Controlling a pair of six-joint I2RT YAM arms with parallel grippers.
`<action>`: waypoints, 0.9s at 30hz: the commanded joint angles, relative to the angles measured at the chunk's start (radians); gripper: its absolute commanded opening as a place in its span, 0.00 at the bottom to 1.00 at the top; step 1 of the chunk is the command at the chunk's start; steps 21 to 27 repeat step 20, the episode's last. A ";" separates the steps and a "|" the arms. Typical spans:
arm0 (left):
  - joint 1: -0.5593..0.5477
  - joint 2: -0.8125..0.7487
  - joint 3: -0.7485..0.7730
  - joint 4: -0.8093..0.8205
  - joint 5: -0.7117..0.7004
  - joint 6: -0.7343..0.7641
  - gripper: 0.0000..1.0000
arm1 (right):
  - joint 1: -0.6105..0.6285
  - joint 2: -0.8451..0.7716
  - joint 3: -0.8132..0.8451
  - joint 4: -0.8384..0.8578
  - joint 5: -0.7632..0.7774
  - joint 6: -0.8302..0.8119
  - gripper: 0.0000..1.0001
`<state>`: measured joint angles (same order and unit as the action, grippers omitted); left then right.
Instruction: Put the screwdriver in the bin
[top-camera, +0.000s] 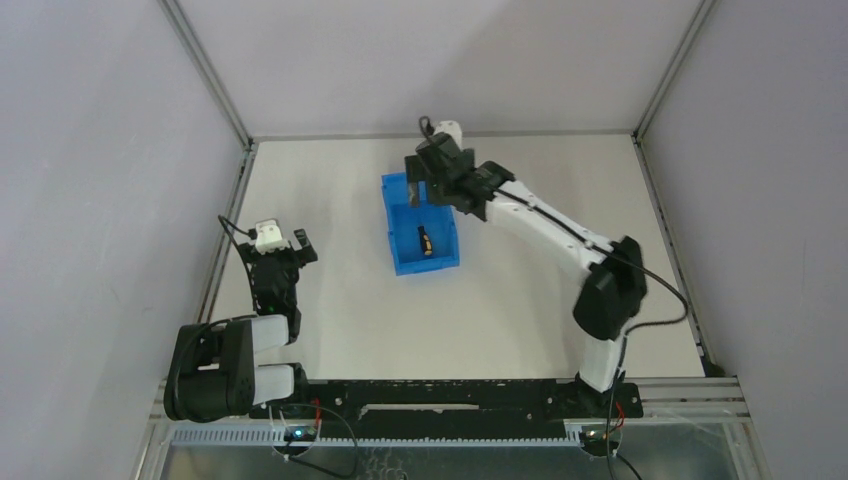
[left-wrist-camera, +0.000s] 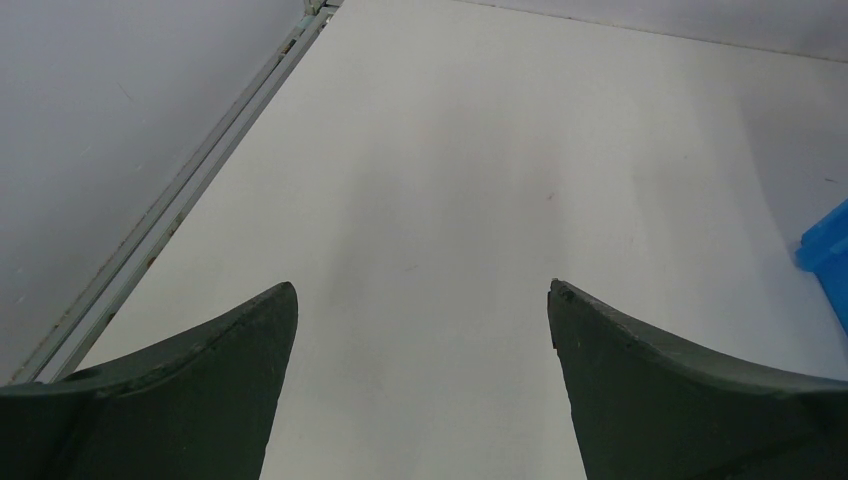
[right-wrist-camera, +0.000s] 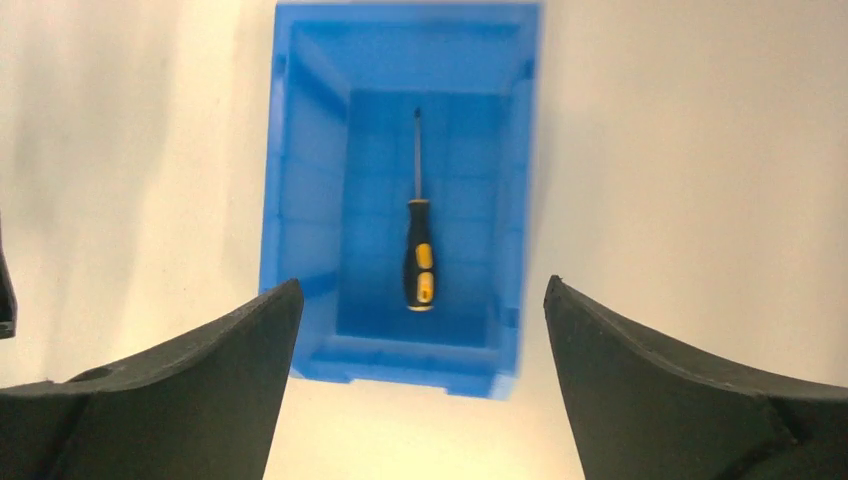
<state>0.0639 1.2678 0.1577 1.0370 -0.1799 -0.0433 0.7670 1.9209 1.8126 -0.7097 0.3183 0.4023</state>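
Where the screwdriver (right-wrist-camera: 419, 265) lies: in the bin (right-wrist-camera: 305, 200) (lying flat)
Right gripper (right-wrist-camera: 422, 282): above bin, fingers spread wide
Left gripper (left-wrist-camera: 422, 284): over table (left-wrist-camera: 450, 150), fingers spread

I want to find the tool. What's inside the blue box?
Just the screwdriver, lying flat on the floor of the bin. Only the bit of floor under it is hidden.

The screwdriver (right-wrist-camera: 419, 262) lies flat on the floor of the blue bin (right-wrist-camera: 310, 200), tip pointing away. The right gripper (right-wrist-camera: 422, 283) has its fingers spread wide above it.
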 joint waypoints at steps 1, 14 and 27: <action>-0.005 -0.007 0.032 0.029 -0.004 0.018 1.00 | -0.076 -0.192 -0.124 0.020 0.095 -0.079 1.00; -0.006 -0.008 0.032 0.029 -0.005 0.018 1.00 | -0.542 -0.633 -0.623 0.081 -0.017 -0.050 1.00; -0.006 -0.007 0.033 0.029 -0.005 0.018 1.00 | -0.607 -0.724 -0.703 0.124 -0.009 -0.017 1.00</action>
